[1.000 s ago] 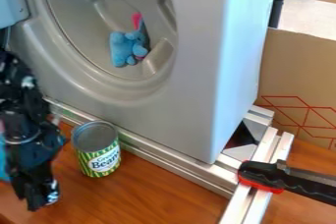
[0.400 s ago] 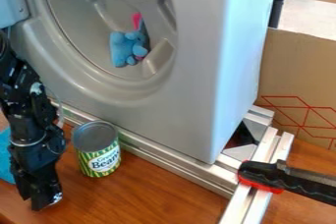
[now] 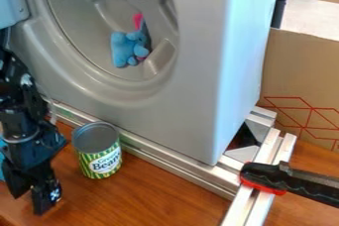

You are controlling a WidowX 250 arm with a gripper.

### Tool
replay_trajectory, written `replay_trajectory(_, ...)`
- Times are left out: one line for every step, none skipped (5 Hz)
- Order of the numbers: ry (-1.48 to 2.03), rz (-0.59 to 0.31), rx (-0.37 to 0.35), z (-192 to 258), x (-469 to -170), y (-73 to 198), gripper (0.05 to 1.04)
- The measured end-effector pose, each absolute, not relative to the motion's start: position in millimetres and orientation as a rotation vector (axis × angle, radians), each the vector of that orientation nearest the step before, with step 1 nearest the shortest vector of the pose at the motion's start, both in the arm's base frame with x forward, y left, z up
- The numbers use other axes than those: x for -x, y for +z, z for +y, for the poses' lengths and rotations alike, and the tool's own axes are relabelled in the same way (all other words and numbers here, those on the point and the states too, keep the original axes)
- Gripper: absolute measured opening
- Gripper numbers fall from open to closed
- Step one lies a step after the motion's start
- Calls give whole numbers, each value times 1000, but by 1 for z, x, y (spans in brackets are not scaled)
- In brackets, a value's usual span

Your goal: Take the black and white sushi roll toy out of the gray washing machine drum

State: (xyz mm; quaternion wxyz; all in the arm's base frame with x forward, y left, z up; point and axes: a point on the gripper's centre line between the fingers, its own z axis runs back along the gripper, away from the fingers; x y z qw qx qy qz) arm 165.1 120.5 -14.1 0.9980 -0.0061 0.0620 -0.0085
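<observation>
While the black gripper [image 3: 28, 204] hung at the lower left, over the wooden table [image 3: 159, 195], its jaws stood partly apart, with a narrow gap showing between the tips. They pointed down, and one tip sat a little lower and further right than the other. The jaws were clamped on nothing that could be made out; whether the tips touched the table could not be told.

Nearest to them was the can [image 3: 99, 153], upright on the table, up and to the right of the jaws and outside the gap between them. It had a bare metal top and a green and yellow striped label with a white patch. The can stood just beside a long metal rail [image 3: 172, 163] along the foot of a large grey machine [image 3: 192, 81].

Inside the machine's round hollow, well apart from the gripper, lay a blue stuffed toy [image 3: 126, 49] with a bit of pink at its top. Something blue [image 3: 2, 163] showed at the left edge, next to the arm. At the lower right, a tool with a black and red handle [image 3: 265, 178] lay across two pale metal bars [image 3: 255, 205], and a cardboard sheet [image 3: 301, 71] with red lines stood behind.
</observation>
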Motion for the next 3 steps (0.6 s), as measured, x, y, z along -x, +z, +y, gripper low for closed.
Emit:
replay_trajectory(46,87,-35,124,-167,21,1008)
replay_trajectory(23,38,-62,129,-174,70,1005)
replay_trajectory(-17,-60,-74,126,-193,118,1005)
